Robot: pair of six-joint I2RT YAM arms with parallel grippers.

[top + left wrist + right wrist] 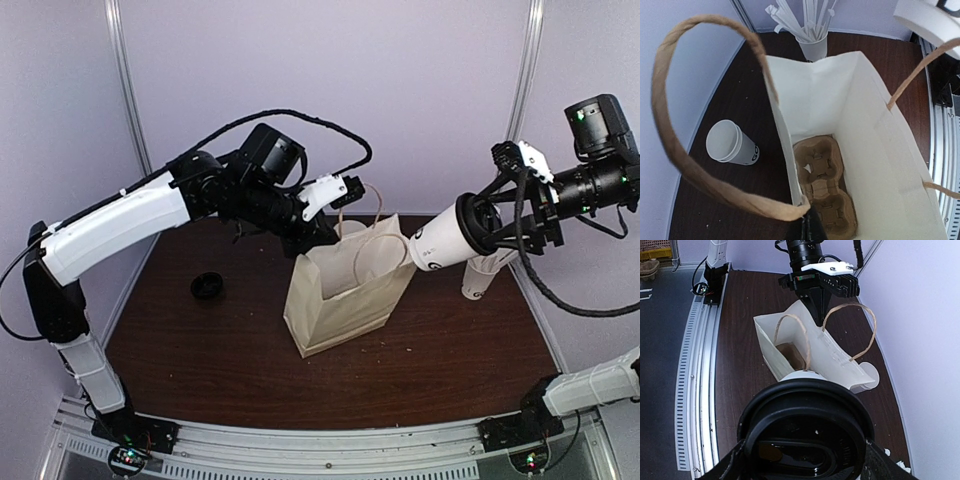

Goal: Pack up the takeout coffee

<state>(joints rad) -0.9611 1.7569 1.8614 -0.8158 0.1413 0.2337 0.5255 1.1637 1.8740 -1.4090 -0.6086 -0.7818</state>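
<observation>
A white paper bag (340,300) stands open mid-table, with a brown pulp carrier (825,185) on its floor. My left gripper (325,232) is shut on the bag's far rim at a handle; its dark fingertips (809,226) pinch the edge. My right gripper (490,232) is shut on a takeout coffee cup (440,245). It holds the cup on its side in the air, base toward the bag's right end. The cup's black lid (807,435) fills the right wrist view. A second white cup (730,145), without a lid, sits on the table beside the bag's far side.
A loose black lid (207,287) lies on the table left of the bag. A white cup of long white sticks (812,42) stands beyond the bag's right end, behind the held cup (480,278). The bag's twine handles (670,125) arch upward.
</observation>
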